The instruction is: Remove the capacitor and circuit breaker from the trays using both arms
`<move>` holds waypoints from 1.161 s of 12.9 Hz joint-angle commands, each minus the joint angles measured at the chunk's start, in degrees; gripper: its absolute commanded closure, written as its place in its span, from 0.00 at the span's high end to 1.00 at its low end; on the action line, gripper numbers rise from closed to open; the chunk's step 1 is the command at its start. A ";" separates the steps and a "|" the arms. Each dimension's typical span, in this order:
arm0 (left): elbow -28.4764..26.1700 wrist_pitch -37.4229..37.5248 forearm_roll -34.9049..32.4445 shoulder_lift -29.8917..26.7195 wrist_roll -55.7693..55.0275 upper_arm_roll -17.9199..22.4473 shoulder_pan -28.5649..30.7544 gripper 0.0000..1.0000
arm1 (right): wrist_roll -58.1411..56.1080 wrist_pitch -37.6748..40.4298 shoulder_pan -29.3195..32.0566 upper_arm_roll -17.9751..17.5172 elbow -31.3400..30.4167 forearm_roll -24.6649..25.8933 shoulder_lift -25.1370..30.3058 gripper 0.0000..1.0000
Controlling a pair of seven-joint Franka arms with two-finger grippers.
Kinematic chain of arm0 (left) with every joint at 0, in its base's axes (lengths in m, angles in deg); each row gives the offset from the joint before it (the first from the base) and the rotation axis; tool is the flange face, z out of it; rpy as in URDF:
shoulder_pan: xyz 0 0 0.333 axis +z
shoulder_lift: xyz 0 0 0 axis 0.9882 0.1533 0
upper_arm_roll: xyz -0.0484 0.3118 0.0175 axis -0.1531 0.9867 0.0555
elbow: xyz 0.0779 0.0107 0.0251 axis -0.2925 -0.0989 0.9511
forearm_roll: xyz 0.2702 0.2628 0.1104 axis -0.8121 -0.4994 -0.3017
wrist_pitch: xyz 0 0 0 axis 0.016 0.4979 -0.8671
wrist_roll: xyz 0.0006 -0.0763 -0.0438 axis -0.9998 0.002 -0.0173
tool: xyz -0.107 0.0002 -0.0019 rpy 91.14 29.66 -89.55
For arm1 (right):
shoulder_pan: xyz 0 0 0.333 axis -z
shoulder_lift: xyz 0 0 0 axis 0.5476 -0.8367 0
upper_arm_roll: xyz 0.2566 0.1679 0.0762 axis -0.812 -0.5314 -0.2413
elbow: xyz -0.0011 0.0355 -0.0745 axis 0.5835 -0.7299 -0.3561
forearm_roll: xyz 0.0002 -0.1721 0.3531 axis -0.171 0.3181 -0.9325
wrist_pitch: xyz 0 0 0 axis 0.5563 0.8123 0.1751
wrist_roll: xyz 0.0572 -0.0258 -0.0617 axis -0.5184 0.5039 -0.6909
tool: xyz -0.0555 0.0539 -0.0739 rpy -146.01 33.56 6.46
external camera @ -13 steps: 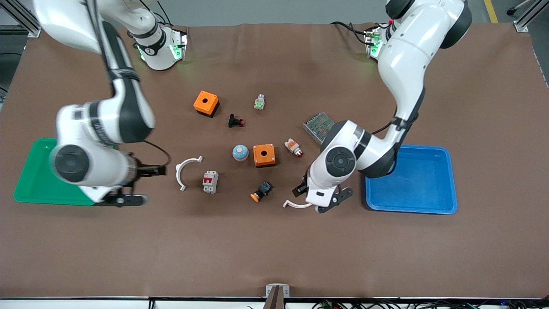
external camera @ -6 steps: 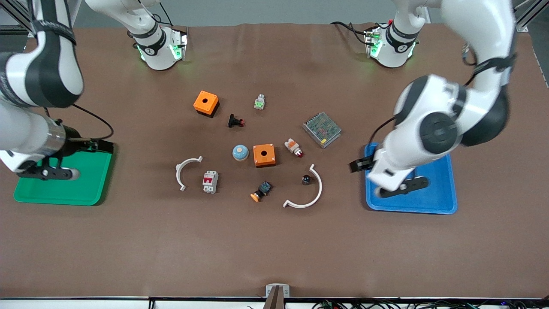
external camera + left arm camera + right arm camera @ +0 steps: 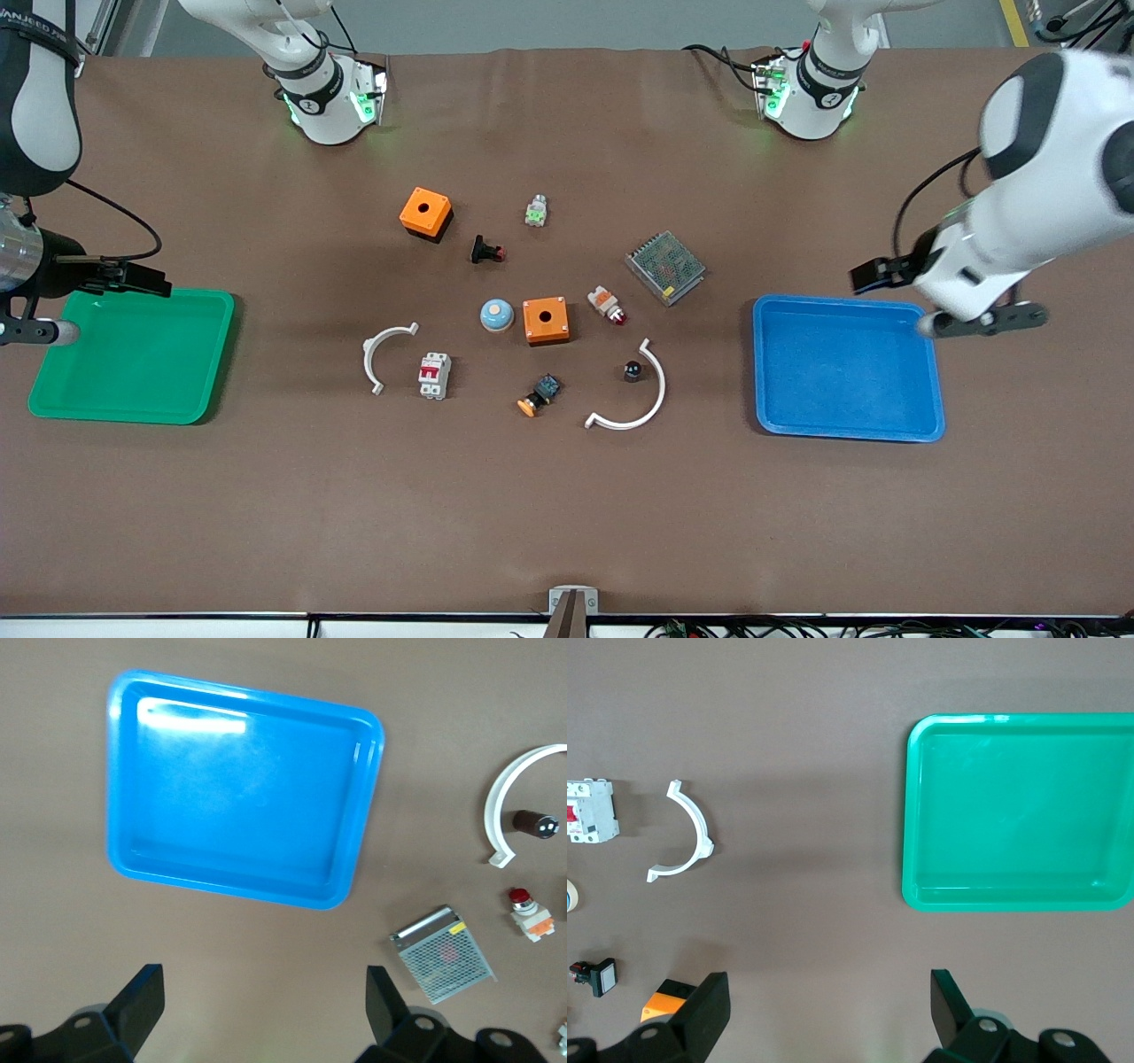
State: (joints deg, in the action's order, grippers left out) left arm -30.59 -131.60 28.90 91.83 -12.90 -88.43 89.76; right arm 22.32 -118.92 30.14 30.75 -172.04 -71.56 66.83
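Note:
The capacitor, a tiny black cylinder, lies on the table inside a white arc clip; it also shows in the left wrist view. The breaker, white-grey with red levers, lies beside another white arc clip; it also shows in the right wrist view. My left gripper is open and empty over the blue tray's corner at the left arm's end. My right gripper is open and empty over the green tray's corner at the right arm's end.
A blue tray and a green tray lie at the table's two ends. In the middle are two orange boxes, a mesh power supply, a blue dome button, a black-and-blue button and other small parts.
Both arms have swung out from the middle of the table to their own ends. The left gripper left the capacitor's arc clip and passed over the blue tray. The right gripper moved away from the breaker.

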 commanded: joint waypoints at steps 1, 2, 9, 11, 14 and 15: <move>-3.75 -0.02 1.38 -7.64 4.17 -0.38 3.54 1.00 | -2.88 -0.52 1.30 -0.53 -1.21 1.13 1.30 1.00; -3.49 0.25 1.38 -8.96 4.27 -0.38 4.16 1.00 | -4.46 -0.69 2.52 -0.52 -1.12 2.00 1.21 1.00; -1.99 2.01 1.29 -10.55 9.54 1.11 5.22 1.00 | -4.74 7.20 3.06 -0.53 8.88 2.19 0.07 1.00; -1.90 1.92 1.29 -10.11 9.63 1.11 5.31 1.00 | -4.83 7.66 3.41 -0.52 9.77 1.92 0.16 1.00; -0.15 1.66 1.03 -8.01 9.72 1.11 5.13 1.00 | -5.01 10.88 3.15 -0.79 9.77 1.92 1.82 1.00; 0.46 1.66 0.94 -6.87 9.63 1.11 5.22 1.00 | -4.83 11.95 3.15 -0.79 9.60 1.92 2.35 1.00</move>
State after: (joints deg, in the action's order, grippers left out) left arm -32.15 -130.00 29.34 82.79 -4.41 -87.07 94.61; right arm 17.60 -109.50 32.62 30.85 -162.17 -70.37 67.19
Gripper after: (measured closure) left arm 0.000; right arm 0.000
